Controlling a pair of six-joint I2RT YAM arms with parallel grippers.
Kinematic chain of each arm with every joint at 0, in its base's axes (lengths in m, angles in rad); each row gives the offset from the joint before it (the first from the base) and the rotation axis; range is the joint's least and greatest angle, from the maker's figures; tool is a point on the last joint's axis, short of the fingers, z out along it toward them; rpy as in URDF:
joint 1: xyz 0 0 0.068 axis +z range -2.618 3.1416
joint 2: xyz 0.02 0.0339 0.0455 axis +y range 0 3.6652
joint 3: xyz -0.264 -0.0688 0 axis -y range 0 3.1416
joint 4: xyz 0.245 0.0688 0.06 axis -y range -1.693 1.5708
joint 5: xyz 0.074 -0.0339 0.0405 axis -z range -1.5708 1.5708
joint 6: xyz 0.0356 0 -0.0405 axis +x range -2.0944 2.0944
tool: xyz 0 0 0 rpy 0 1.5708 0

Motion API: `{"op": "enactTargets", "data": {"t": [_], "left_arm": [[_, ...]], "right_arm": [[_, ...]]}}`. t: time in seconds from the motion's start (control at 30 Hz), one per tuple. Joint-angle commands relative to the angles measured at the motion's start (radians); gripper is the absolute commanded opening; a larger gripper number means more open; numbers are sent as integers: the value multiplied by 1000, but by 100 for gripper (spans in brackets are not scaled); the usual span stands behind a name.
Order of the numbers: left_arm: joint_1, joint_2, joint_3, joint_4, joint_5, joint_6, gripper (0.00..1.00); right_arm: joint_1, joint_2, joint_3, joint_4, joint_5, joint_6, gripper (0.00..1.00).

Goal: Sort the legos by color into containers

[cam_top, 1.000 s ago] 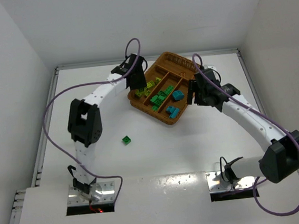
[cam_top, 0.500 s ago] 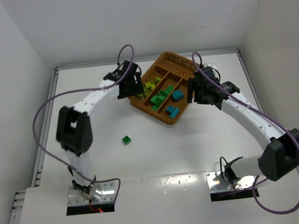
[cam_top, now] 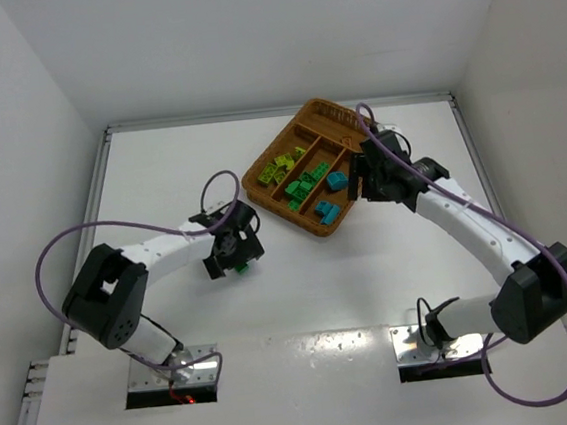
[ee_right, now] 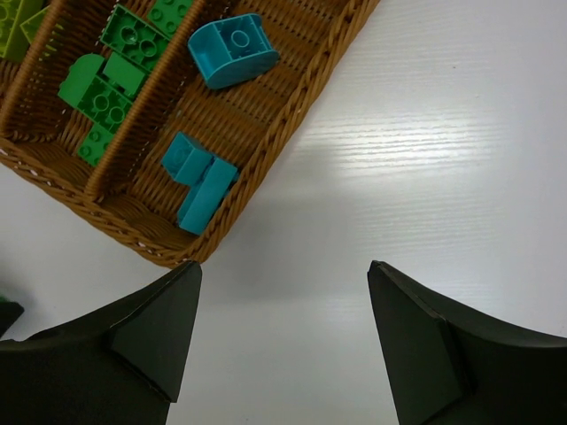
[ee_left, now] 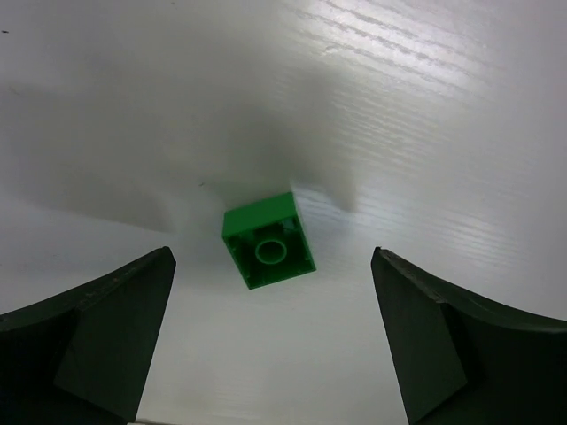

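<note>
One dark green lego [ee_left: 267,241] lies loose on the white table, studs down, hollow side up. My left gripper [ee_left: 273,266] hangs open right over it, one finger [ee_left: 97,336] on each side, not touching. From above the left gripper [cam_top: 233,255] covers most of that lego [cam_top: 242,267]. The wicker tray [cam_top: 313,233] holds lime legos [cam_top: 284,164], green legos [cam_top: 306,183] and cyan legos [cam_top: 330,196] in separate compartments. My right gripper [cam_top: 362,179] hovers open and empty at the tray's right edge; in its wrist view the gripper [ee_right: 283,266] is over bare table beside the cyan legos [ee_right: 200,181].
The tray's woven rim [ee_right: 297,102] runs diagonally just ahead of the right fingers. A purple cable [cam_top: 84,232] loops over the left arm. The table's raised side edges [cam_top: 100,180] and white walls bound the area.
The left arm has swung from above the tray down to the loose green lego on the table, and its jaws have gone from partly open to fully open. The right arm has barely shifted.
</note>
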Motion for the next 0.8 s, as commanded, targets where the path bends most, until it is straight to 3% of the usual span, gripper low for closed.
{"op": "enactTargets", "data": {"t": [0.0,0.13,0.17,0.37,0.4,0.6,0.77], "left_arm": [[-9,25,10,51,-3,-118,100],[-9,66,10,60,-3,-127,85],[-9,78,10,60,-3,-127,76],[0,89,10,79,-24,-113,45],[0,89,24,89,-24,-100,34],[0,86,232,100,-15,117,29],[0,238,510,86,-15,227,29]], "right_arm": [[17,-11,-2,28,7,8,77],[26,-11,-2,19,16,8,77],[26,-11,-2,19,16,8,77],[26,-20,-2,19,16,8,77],[26,-20,-2,19,16,8,77],[26,-29,-2,19,26,8,77],[26,-30,-12,19,36,8,77]]}}
